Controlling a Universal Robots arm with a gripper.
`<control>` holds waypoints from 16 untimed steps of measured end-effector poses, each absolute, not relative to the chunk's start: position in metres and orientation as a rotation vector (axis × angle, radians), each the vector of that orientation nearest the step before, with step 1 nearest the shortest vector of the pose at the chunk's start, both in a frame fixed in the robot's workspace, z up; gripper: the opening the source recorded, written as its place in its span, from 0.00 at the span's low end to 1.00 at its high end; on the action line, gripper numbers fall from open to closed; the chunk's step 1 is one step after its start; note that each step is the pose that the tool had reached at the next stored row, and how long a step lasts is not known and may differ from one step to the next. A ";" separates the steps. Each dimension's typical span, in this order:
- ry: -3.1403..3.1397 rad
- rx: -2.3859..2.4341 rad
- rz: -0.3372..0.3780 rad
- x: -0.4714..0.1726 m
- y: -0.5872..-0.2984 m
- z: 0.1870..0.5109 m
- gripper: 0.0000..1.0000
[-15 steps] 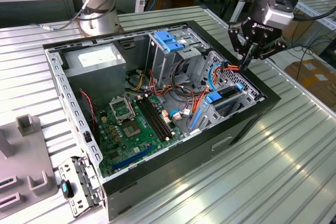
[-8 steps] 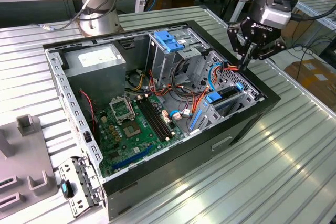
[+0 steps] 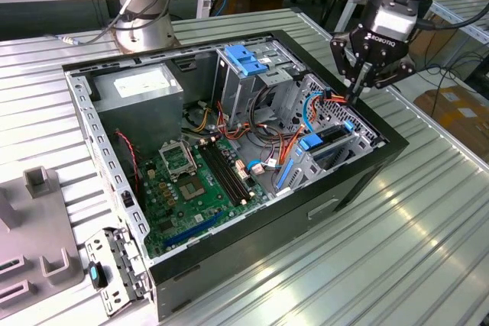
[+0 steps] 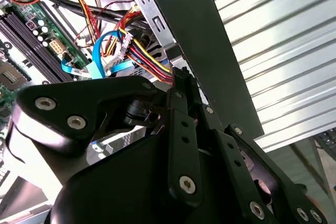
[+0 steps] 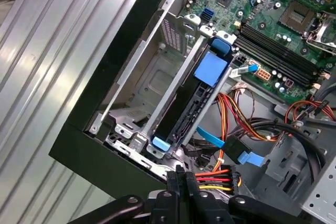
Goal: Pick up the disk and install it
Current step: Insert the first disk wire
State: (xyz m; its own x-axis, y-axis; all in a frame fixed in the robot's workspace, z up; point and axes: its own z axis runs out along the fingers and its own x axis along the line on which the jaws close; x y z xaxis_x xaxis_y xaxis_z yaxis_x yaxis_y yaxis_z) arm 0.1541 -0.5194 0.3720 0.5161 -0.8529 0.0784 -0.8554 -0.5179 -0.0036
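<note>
The disk (image 3: 321,143) stands on edge in the drive bay at the case's corner on the exterior view's right, its blue carrier rail facing up. In the first wrist view the disk (image 5: 210,69) shows as a dark slab between grey bay walls, with a blue tab at one end and a blue clip at the other. My gripper (image 3: 355,93) hangs just above the case rim beside that bay, its fingers closed on a bundle of coloured wires. The gripper's black fingers (image 5: 181,179) also show in both wrist views, holding the bundle of coloured wires (image 4: 149,59).
The open black computer case (image 3: 267,211) lies on a ribbed metal table. Inside are a green motherboard (image 3: 191,177), a grey box with a white sticker (image 3: 137,85) and a tall cage with a blue handle (image 3: 246,59). Grey fixtures (image 3: 38,227) sit at the exterior view's left.
</note>
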 end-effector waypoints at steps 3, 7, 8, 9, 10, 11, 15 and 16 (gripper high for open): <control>-1.562 2.682 0.108 0.154 -0.519 0.372 0.17; -1.607 2.653 0.107 0.154 -0.519 0.372 0.17; -1.616 2.648 0.107 0.154 -0.519 0.371 0.17; -1.626 2.641 0.107 0.154 -0.519 0.371 0.17; -1.635 2.636 0.106 0.154 -0.519 0.371 0.17; -1.648 2.627 0.106 0.154 -0.519 0.371 0.17; -1.708 2.587 0.105 0.154 -0.519 0.371 0.17; -1.715 2.582 0.104 0.154 -0.519 0.371 0.17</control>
